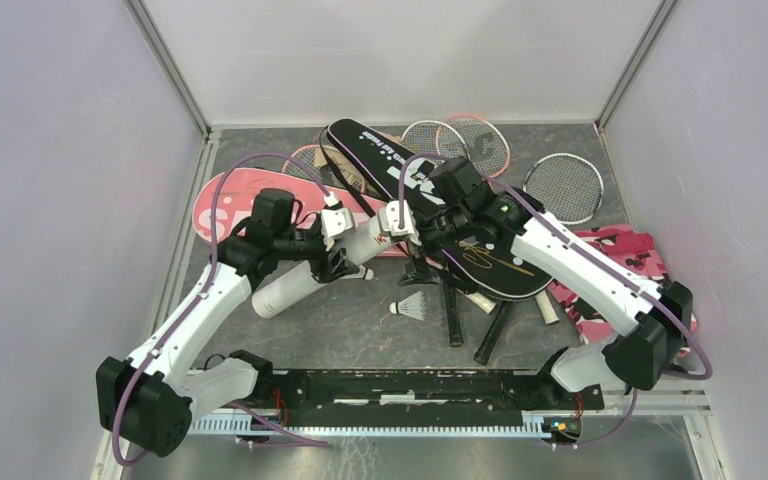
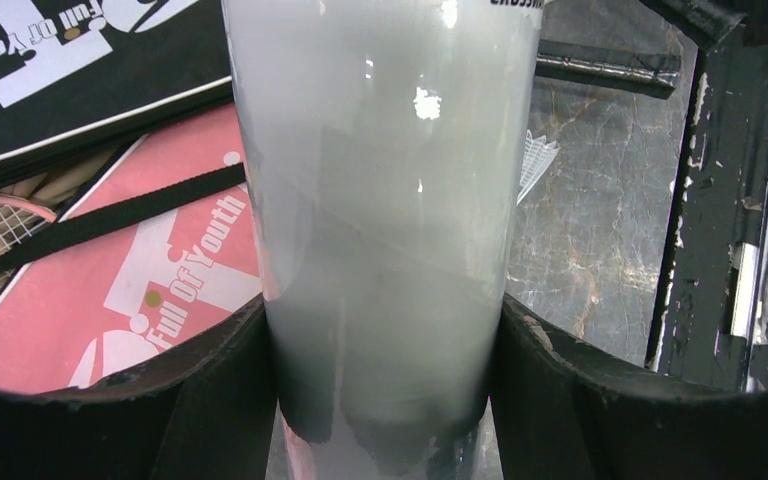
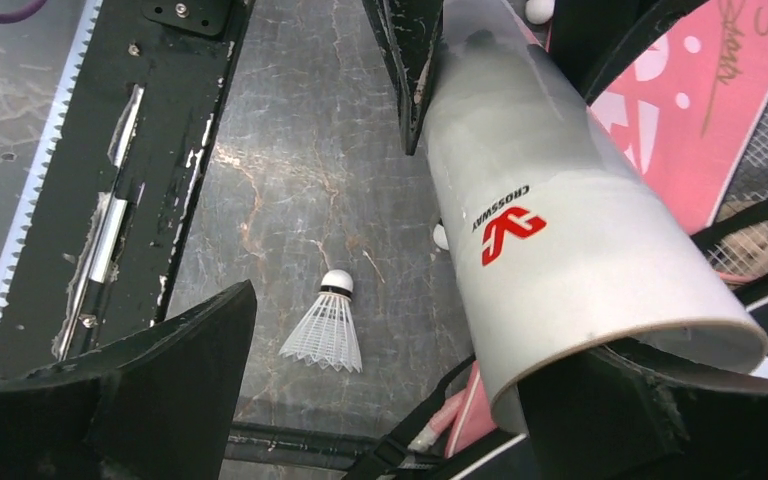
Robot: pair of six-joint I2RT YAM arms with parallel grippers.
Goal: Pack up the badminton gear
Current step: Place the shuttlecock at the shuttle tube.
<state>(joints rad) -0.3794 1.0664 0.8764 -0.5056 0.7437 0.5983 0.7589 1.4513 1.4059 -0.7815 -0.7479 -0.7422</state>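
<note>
My left gripper (image 1: 338, 262) is shut on the long white tube (image 1: 310, 277), which slants up to the right over the table; the wrist view shows the tube (image 2: 380, 200) clamped between both fingers (image 2: 190, 400). My right gripper (image 1: 418, 258) is open beside the tube's open end (image 3: 560, 250), whose rim lies over its right finger. A white shuttlecock (image 1: 412, 307) lies on the table below the open jaws (image 3: 327, 325). The black cover (image 1: 480, 255) and the pink cover (image 1: 230, 205) lie behind, with rackets (image 1: 565, 185) at the back.
Black racket handles (image 1: 495, 330) lie right of the shuttlecock. A pink camouflage cloth (image 1: 615, 275) sits under the right arm. A black rail (image 1: 410, 385) runs along the near edge. Grey walls close in the sides and back.
</note>
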